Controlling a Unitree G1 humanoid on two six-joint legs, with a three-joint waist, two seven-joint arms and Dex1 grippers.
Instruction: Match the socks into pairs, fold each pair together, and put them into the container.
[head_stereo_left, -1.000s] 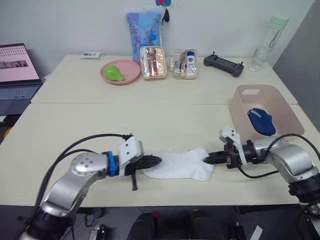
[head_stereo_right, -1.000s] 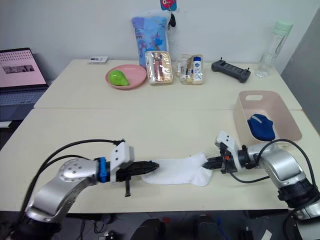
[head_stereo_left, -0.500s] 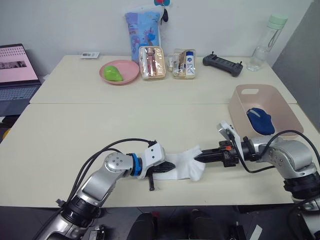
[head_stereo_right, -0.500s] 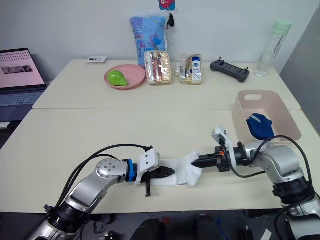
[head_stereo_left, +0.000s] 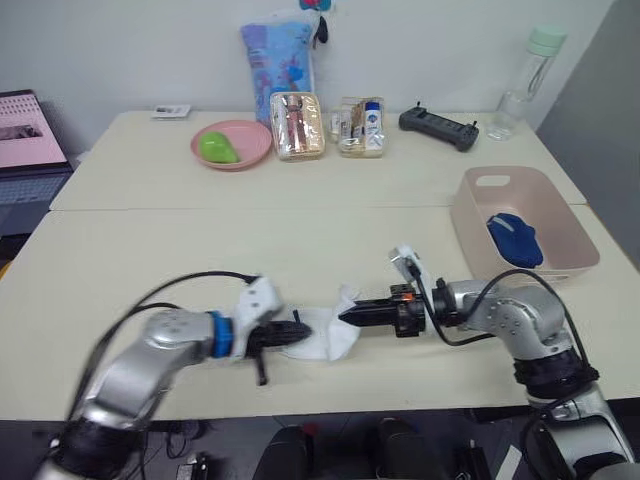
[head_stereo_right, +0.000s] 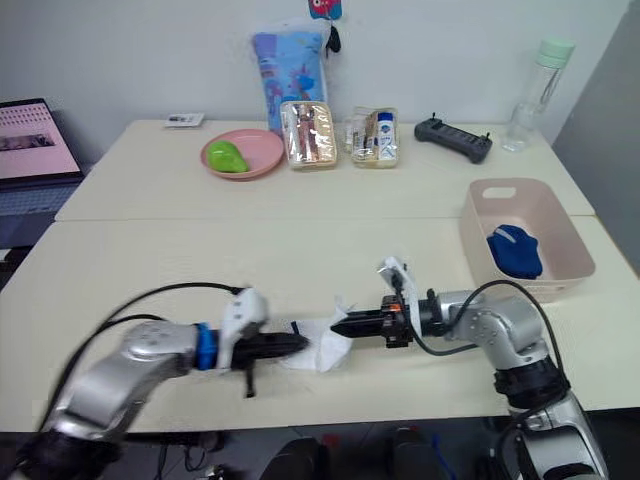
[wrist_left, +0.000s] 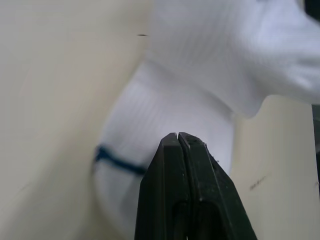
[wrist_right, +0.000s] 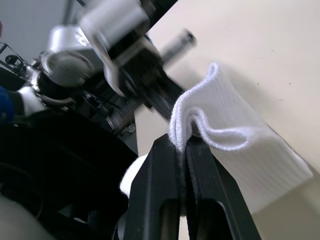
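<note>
Along the far edge of the tabletop stand a round pink plate carrying a green object, two clear zip pouches, a blue printed bag against the wall, a black controller and a clear bottle near the far right corner; an open laptop sits beyond the left edge. None of these lies between the arms and the work near the front edge. There, a white sock lies bunched and partly folded over itself, its dark cuff mark visible in the left wrist view. The left gripper is moving over the sock's left part, its two black fingers pressed together with no gap; whether any fabric is caught between them cannot be told. The right gripper reaches in from the right, its fingers closed tight on a raised fold of the white sock, lifting that end off the surface. The pale pink container sits at the right edge of the tabletop, well apart from the sock, with its handle slot in the far end wall, and holds a dark blue sock bundled on its floor. The middle of the tabletop between the far row and the arms is bare.
</note>
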